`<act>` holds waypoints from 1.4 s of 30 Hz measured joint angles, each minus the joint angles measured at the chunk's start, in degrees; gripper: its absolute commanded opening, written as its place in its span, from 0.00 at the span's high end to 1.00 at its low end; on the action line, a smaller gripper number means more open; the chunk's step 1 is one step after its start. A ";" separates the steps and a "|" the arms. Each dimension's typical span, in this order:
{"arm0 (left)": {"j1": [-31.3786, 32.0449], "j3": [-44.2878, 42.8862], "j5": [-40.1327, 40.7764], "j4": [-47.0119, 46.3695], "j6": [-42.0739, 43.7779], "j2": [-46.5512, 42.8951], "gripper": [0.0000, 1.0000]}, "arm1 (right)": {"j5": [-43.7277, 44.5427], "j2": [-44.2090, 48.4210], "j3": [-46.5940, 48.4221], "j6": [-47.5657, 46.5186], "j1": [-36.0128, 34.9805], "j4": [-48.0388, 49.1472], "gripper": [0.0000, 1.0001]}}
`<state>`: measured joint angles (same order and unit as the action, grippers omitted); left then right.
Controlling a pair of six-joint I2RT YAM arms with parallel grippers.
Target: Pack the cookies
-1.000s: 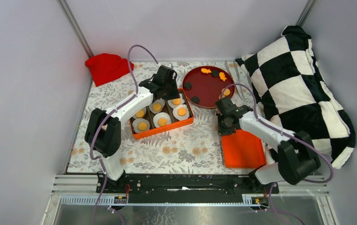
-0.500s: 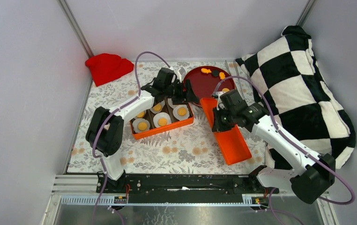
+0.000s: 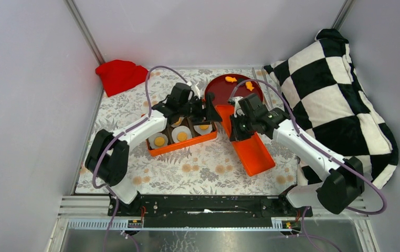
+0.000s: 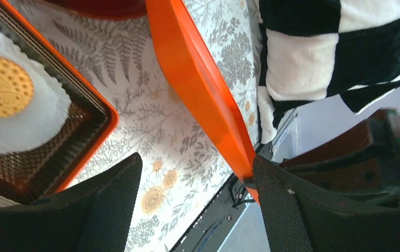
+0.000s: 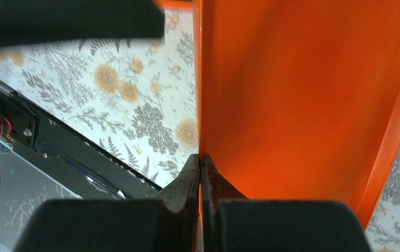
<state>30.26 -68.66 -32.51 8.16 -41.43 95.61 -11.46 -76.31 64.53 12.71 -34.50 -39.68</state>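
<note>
Top external view: table [image 3: 203, 168] under a printed cloth, grey ferns and leaves with yellow-orange blossoms on white. Pale lilac-grey walls [image 3: 213, 26] on three sides, bare metal posts [image 3: 85, 34] in the far corners, black rail [image 3: 203, 205] along the near edge carrying both arm bases. Red cloth [image 3: 119, 75] bunched at the far left corner. Black-and-white checked pillow [image 3: 334, 100] slumped against the right wall. Orange box [image 3: 182, 147] left of centre, brown compartments inside. The cookies [image 3: 182, 136] lie in it, each on a white crinkled liner [image 3: 174, 135]; at least three show from above. Left wrist view gives one cookie close: round, golden, face stamped with dots and a fine ring, any lettering too small to read. Red plate [image 3: 237, 94] sits behind and to the right of the box, two irregular orange pieces [image 3: 231, 79] near its far rim. Right gripper [image 5: 201, 170]: jaws pinched tight on the thin side wall of an orange lid [image 3: 250, 152], which slants, high end by the plate and the box corner, low end toward the near rail. Left gripper [image 4: 195, 163]: jaws spread wide, holding nothing, over the cloth just past the box corner. The lid's rim crosses between them close to one finger; contact cannot be told.
</note>
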 measured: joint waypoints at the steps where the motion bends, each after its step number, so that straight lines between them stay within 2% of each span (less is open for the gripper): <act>1: 0.31 0.72 0.09 -0.02 -0.31 -0.59 0.18 | -0.04 -0.55 0.55 0.00 0.00 0.68 1.00; 8: 2.71 3.54 0.79 -2.23 -3.32 -0.96 0.19 | -2.21 -4.48 4.52 0.39 -0.07 4.66 1.00; 12: 2.82 2.40 1.42 -3.34 -4.37 1.40 0.26 | -4.28 -5.01 4.81 1.07 -0.37 6.12 1.00; 13: 2.82 1.95 1.49 -3.48 -4.55 2.29 0.31 | -4.70 -5.20 4.87 1.20 -0.48 6.38 1.00; 16: 2.80 0.94 1.51 -4.61 -5.62 4.98 0.58 | -5.88 -6.19 5.05 1.70 -0.94 7.63 1.00; 18: 2.82 0.57 1.18 -5.16 -7.19 5.99 0.70 | -6.21 -7.39 5.05 2.08 -1.22 8.13 1.00; 27: 2.91 0.04 1.40 -5.77 -8.63 6.32 1.00 | -6.23 -11.78 6.54 2.56 -1.84 9.75 1.00; 28: 2.84 -0.04 1.53 -5.73 -8.57 6.32 1.00 | -6.16 -11.96 6.71 2.56 -1.88 9.73 0.97; 29: 2.82 -0.15 1.75 -5.51 -8.55 6.32 1.00 | -6.08 -12.02 6.88 2.51 -1.90 9.66 0.90; 33: 2.82 -2.49 3.67 -1.44 -7.21 6.47 1.00 | -3.30 -11.98 8.66 1.66 -3.15 9.07 0.53; 38: 1.77 -9.38 6.01 7.67 -4.37 8.90 1.00 | 5.25 -7.58 12.37 -2.78 -7.04 9.53 0.47; 42: -1.53 -19.41 7.58 16.17 -2.10 10.80 1.00 | 11.43 -1.53 11.98 -5.35 -9.18 9.35 0.43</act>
<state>28.73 -88.07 -24.93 24.34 -43.53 106.41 -0.03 -77.84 76.51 7.35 -43.68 -30.33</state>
